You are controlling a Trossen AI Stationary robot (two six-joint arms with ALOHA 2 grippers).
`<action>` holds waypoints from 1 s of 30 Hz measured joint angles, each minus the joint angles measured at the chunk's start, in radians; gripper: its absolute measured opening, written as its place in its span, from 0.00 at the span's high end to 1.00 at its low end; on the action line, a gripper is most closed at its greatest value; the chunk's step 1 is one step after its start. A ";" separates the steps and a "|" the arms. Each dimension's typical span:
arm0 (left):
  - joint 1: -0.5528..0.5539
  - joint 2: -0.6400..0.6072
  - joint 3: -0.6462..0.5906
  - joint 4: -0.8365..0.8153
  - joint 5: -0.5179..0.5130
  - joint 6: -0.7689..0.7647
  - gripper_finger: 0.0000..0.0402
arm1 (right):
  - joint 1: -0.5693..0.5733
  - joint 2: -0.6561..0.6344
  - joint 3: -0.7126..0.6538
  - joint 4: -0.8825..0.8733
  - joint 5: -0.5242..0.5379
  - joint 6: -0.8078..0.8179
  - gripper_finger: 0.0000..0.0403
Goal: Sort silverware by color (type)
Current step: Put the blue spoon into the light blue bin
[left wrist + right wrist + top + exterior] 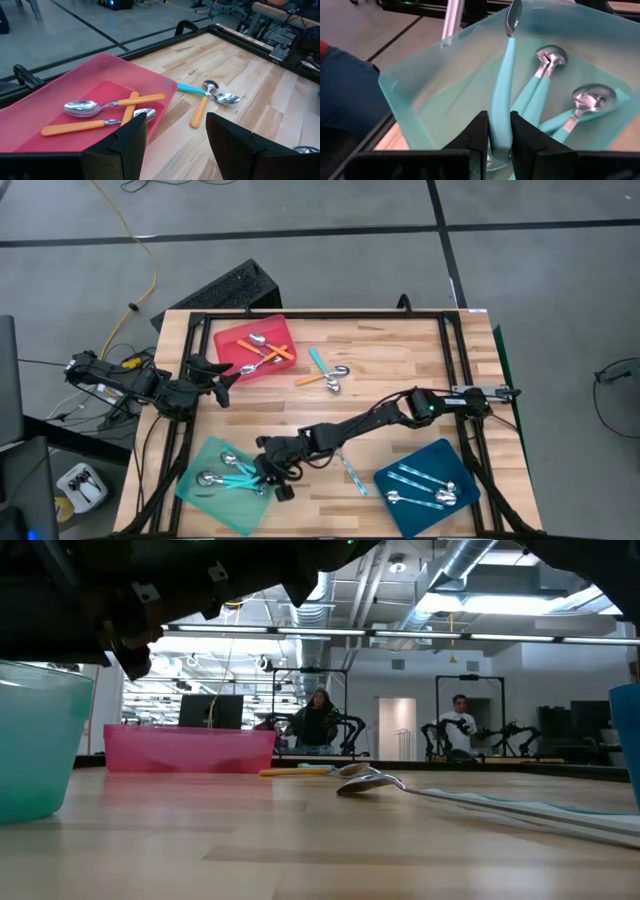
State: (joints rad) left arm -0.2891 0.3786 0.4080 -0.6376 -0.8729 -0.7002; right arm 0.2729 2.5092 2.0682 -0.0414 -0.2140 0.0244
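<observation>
My right gripper [268,477] reaches over the mint-green tray [200,498] and is shut on a turquoise spoon [504,75]. Other turquoise spoons [547,65] lie in that tray. My left gripper [175,135] is open and hovers at the near corner of the red tray [30,105], which holds orange spoons [107,105]. The dark-blue tray [425,468] holds pale blue patterned spoons [420,485]. Loose on the table lie a turquoise spoon [318,360], an orange spoon [322,379] and a pale blue patterned spoon [352,473]. My right gripper pinches the turquoise spoon's handle [500,117] near its free end between both fingers [479,134]. The spoon runs on along the fingers, with its metal bowl [514,17] farthest from them, over the mint-green tray. Whether the bowl touches the tray, I cannot tell.
Black rails [330,315] frame the wooden table. The low view shows a spoon's bowl [370,780] on the wood, with the red tray [190,750] behind it. Bare wood [400,360] lies between the trays. People stand in the room far beyond the table.
</observation>
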 joint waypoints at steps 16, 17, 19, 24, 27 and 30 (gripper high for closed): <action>0.000 0.000 0.000 0.000 -0.003 -0.001 0.53 | 0.000 0.033 -0.001 0.062 -0.036 0.038 0.81; 0.000 0.000 0.000 0.000 -0.003 -0.001 0.53 | -0.001 0.035 -0.001 0.069 -0.043 0.050 0.81; 0.000 0.000 0.000 0.000 -0.003 -0.002 0.53 | -0.003 0.040 0.001 0.076 -0.046 0.054 0.81; 0.000 0.000 0.000 0.000 -0.004 -0.002 0.53 | -0.006 0.044 0.001 0.079 -0.050 0.070 0.81; 0.000 0.000 0.000 0.000 -0.004 -0.002 0.53 | -0.008 0.044 0.001 0.078 -0.051 0.077 0.81; 0.000 0.000 0.000 0.000 -0.004 -0.002 0.53 | -0.008 0.044 0.001 0.077 -0.051 0.076 0.81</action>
State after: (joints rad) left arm -0.2893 0.3790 0.4080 -0.6376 -0.8772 -0.7021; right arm 0.2646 2.5534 2.0689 0.0358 -0.2649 0.1005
